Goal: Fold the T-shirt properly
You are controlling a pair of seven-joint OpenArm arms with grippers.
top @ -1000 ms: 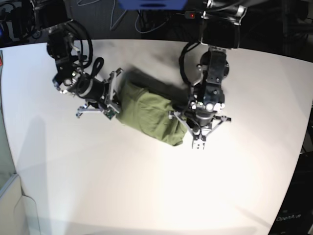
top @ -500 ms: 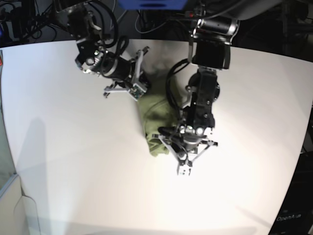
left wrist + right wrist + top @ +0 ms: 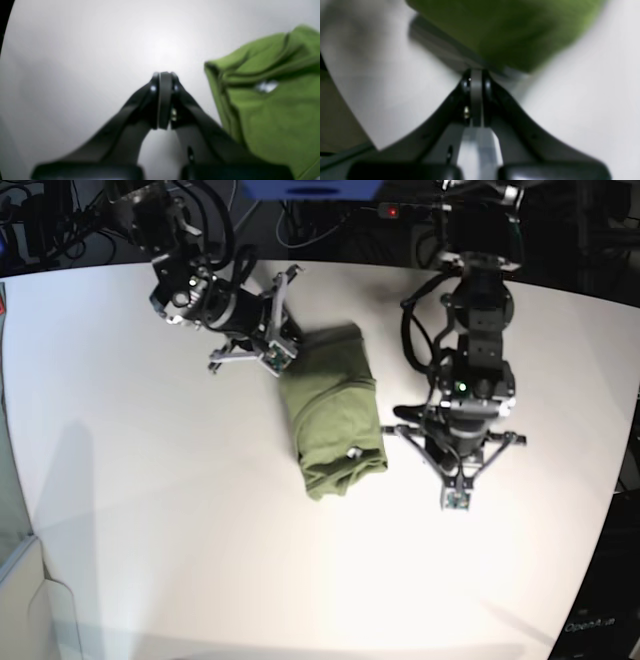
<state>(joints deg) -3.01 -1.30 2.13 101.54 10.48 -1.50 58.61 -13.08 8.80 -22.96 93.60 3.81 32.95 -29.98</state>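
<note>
The T-shirt (image 3: 335, 415) lies on the white table (image 3: 150, 510) as a compact olive-green folded bundle, long side running near to far. A small white tag (image 3: 352, 451) shows near its front end. My left gripper (image 3: 452, 500) is shut and empty over bare table to the right of the T-shirt, apart from it. In the left wrist view the left gripper (image 3: 162, 75) has the T-shirt (image 3: 270, 107) on its right. My right gripper (image 3: 283, 352) is shut at the bundle's far left corner. In the right wrist view the right gripper (image 3: 476, 72) sits just short of the blurred T-shirt (image 3: 510, 30).
Dark cables and equipment (image 3: 300, 220) crowd the space beyond the table's far edge. The table's right edge (image 3: 615, 480) runs straight at a slant, well clear of the left arm.
The T-shirt has swung from a slanted lie to a near-to-far one. My left gripper has come off its front end and moved right. My right arm has shifted to the far corner.
</note>
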